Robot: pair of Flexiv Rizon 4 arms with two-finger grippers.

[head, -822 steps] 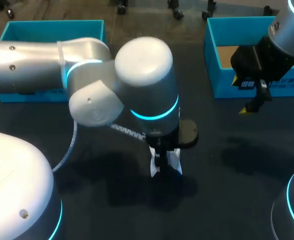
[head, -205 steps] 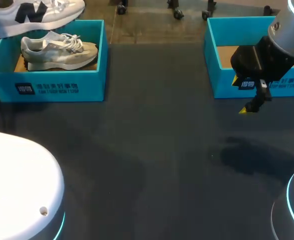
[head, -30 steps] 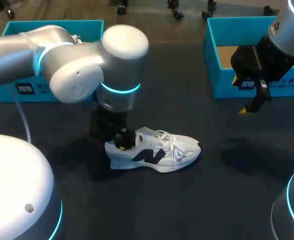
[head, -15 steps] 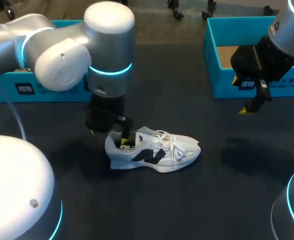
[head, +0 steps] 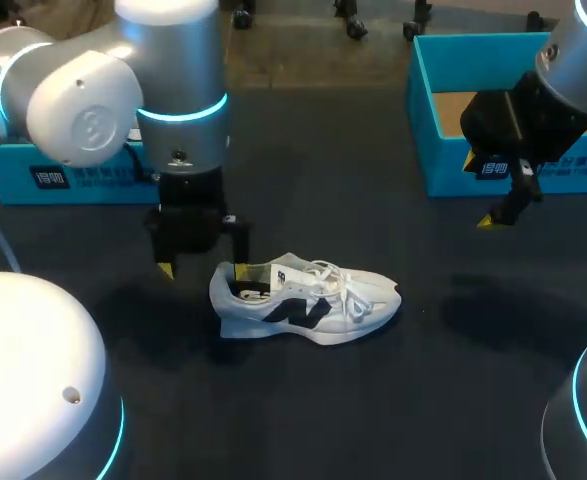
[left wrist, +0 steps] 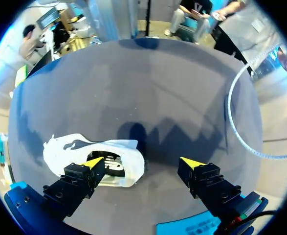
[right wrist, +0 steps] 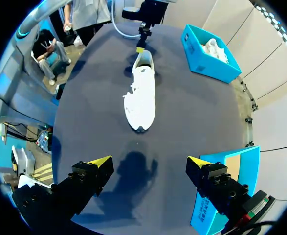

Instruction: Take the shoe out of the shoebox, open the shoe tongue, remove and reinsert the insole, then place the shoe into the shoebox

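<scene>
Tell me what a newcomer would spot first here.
The white shoe stands on its sole mid-table, bright against the dark table. The left end effector hangs open at its heel. Two teal boxes sit at the far corners: the left shoebox and the right shoebox.

White print on shoebox (head: 451, 160), illegible

A robotics lab bench is showing here: the silver left arm (head: 173, 90) and right arm (head: 573, 60), each with a cyan ring glowing at a joint, are hanging over a dark matte table (head: 373, 410). A teal left shoebox (head: 63, 178) and right shoebox (head: 443, 165) are sitting at its far side, a white shoe (head: 313, 305) lying between, nearer.
</scene>
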